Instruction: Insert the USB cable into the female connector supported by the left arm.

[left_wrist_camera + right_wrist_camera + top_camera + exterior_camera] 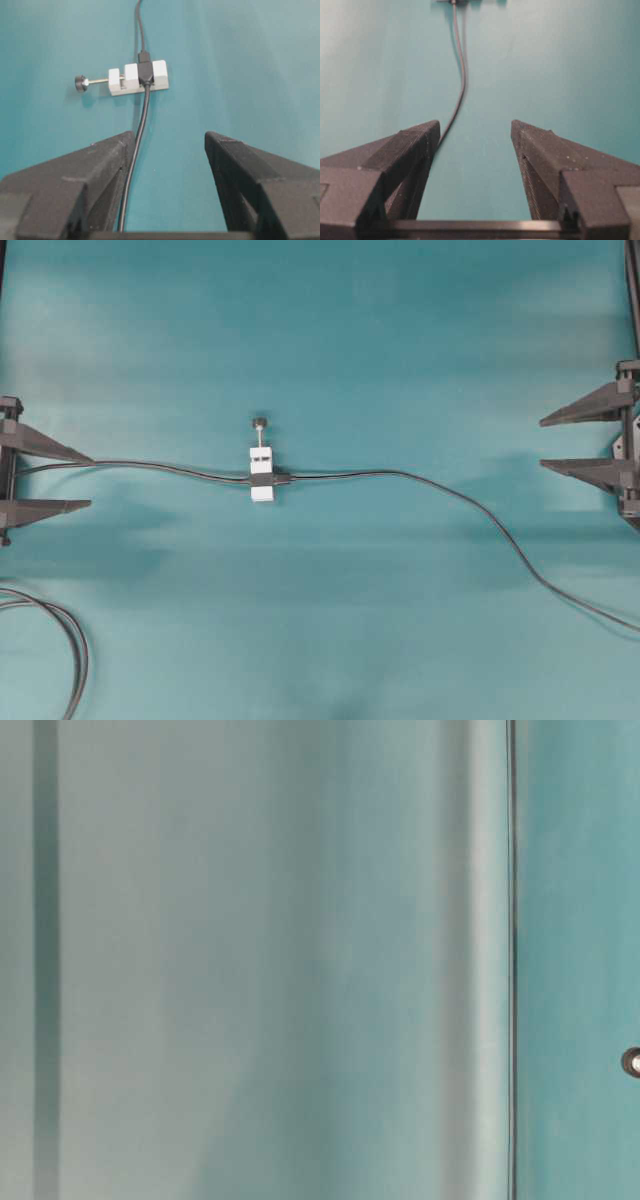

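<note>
Teal tabletop carries the female connector at frame centre, the USB cable seemingly plugged in. Light, limp cable: grip its stiff plug. Left pincer and right pincer gape, empty.

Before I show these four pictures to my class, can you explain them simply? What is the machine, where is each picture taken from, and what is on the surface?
It is a robot with two arms. The overhead view shows the left gripper and right gripper, both open and holding nothing. Two views come from cameras on each wrist, looking out between the fingers. The table-level view shows only blurred teal. On the teal table stands a white clamp block holding the female connector. The USB cable reaches the block from the right; it looks plugged in, though the joint is small.
</note>
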